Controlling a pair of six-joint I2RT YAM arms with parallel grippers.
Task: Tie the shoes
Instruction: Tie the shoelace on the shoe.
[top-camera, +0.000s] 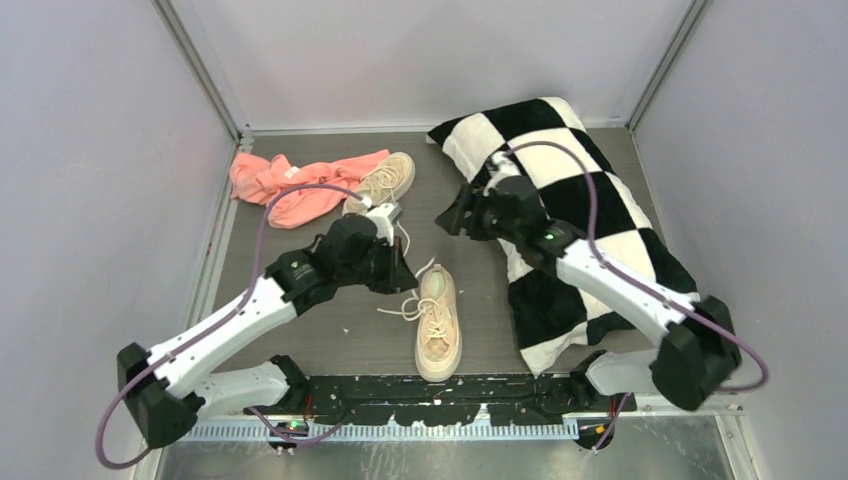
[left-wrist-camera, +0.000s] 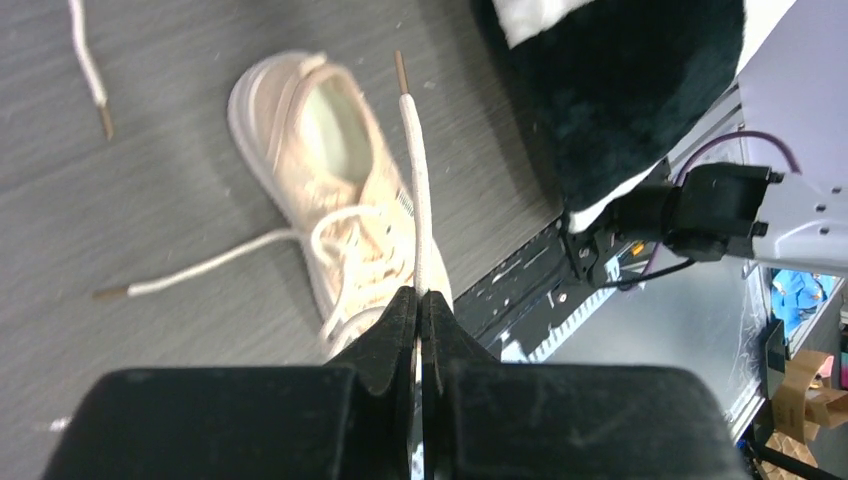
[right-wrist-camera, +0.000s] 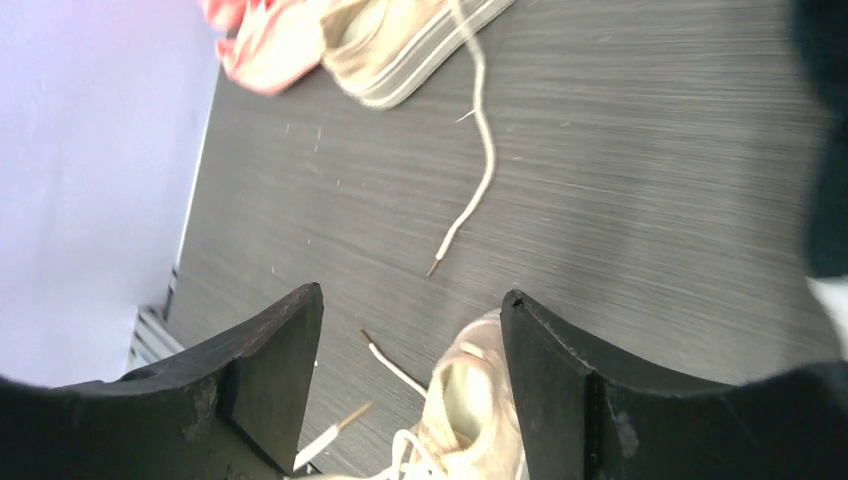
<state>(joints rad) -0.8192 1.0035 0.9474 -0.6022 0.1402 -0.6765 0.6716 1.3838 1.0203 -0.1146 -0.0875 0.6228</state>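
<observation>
Near shoe (top-camera: 437, 322) lying untied, laces sprawling, by the table's (top-camera: 350, 345) near edge. Far shoe (top-camera: 385, 180) near the far-left corner, partly hidden behind the left arm. Left gripper (left-wrist-camera: 418, 295) pinching a cream lace (left-wrist-camera: 418, 190) tight. Right gripper (right-wrist-camera: 412, 295) gaping wide, holding nothing.

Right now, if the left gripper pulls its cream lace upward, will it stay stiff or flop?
Probably floppy: the lace pinched in the left gripper is thin, and its other end lies limply curved. The canvas sneaker may drag along.

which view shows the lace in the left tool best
Left wrist: the lace runs straight from the shut left tool to its tip. In top external its free end shows beyond the fingertips; right wrist shows only unidentifiable lace ends.
</observation>
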